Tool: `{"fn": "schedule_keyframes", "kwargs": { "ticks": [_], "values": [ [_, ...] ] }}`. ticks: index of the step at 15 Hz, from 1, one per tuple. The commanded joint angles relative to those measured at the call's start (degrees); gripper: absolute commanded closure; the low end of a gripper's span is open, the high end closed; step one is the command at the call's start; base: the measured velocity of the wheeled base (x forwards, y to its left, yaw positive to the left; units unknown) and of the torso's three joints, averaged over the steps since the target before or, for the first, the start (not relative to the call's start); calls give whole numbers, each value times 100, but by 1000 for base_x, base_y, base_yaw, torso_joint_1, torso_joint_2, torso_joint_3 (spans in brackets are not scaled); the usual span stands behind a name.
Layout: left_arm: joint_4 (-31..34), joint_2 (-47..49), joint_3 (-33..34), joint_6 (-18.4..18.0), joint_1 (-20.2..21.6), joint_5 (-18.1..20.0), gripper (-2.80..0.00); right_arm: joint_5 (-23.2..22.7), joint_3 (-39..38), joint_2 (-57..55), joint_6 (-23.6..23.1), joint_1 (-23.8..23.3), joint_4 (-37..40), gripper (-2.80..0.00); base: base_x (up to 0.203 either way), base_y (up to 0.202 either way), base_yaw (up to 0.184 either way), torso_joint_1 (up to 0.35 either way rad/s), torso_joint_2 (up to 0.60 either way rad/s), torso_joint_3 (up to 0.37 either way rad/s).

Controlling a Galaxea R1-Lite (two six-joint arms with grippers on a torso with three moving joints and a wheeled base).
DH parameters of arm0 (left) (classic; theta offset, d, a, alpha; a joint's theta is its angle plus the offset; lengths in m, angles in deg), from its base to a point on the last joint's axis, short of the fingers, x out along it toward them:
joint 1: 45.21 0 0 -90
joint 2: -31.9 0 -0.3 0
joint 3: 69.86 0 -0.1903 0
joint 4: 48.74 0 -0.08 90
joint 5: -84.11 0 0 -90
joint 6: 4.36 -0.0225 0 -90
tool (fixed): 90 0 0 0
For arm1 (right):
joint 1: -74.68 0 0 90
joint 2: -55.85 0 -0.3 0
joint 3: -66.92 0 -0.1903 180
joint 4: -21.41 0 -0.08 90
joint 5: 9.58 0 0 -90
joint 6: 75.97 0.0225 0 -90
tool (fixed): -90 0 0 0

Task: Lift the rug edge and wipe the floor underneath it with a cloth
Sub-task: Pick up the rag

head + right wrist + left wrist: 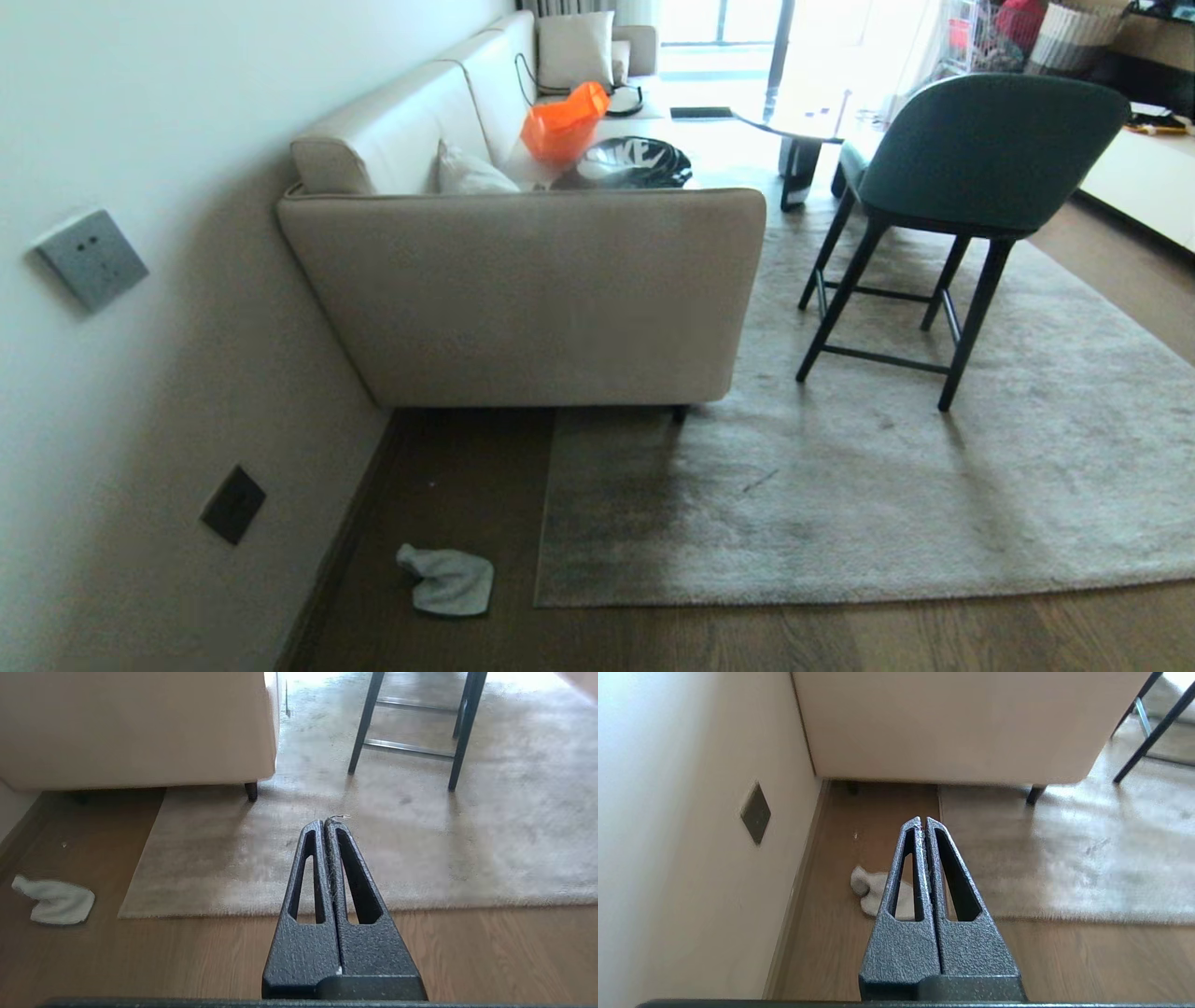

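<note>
The light-grey rug lies flat, its near rug edge (840, 590) (420, 900) running across the brown plank floor (653, 635) to a corner (541, 597) by the sofa. A small pale cloth (448, 581) (53, 900) (873, 889) lies crumpled on the floor between that corner and the wall. Neither arm shows in the head view. In its wrist view my left gripper (923, 821) is shut and empty, high above the floor with the cloth partly behind its fingers. My right gripper (324, 823) is shut and empty too, hanging over the rug near its edge.
A beige sofa (532, 289) stands against the wall (140, 373), its end overhanging the rug's back corner. A dark green chair (962, 177) with black legs stands on the rug. A skirting board (341, 551) runs along the wall. Bare floor lies in front of the rug.
</note>
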State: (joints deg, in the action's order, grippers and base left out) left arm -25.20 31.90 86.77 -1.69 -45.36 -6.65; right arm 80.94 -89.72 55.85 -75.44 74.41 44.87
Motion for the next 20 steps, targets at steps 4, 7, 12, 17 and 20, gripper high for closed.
{"fn": "schedule_keyframes", "kwargs": {
  "ticks": [4, 7, 12, 17, 20],
  "values": [
    [-9, 0, -9, 1, 7, -3, 0, 0, 0, 0, 0, 0, -9, 0, 0, 0, 0, 11, 34, 45],
    [-9, 0, -9, -3, 7, -3, 0, 0, 0, 0, 0, 0, -9, 0, 0, 0, 0, 0, 0, 0],
    [-9, 0, 0, -3, 7, -3, 0, 0, 0, 0, 0, 0, -9, 0, 0, 0, 0, 0, 0, 0],
    [-9, 0, -7, 5, 7, -3, 0, 0, 0, 0, 0, 0, -9, 0, 0, 0, 0, 0, 0, 0],
    [-9, 0, -9, 5, 0, -12, 0, 0, 0, 0, 0, 0, -9, 0, 0, 0, 0, 0, 0, 0]
  ]
}}
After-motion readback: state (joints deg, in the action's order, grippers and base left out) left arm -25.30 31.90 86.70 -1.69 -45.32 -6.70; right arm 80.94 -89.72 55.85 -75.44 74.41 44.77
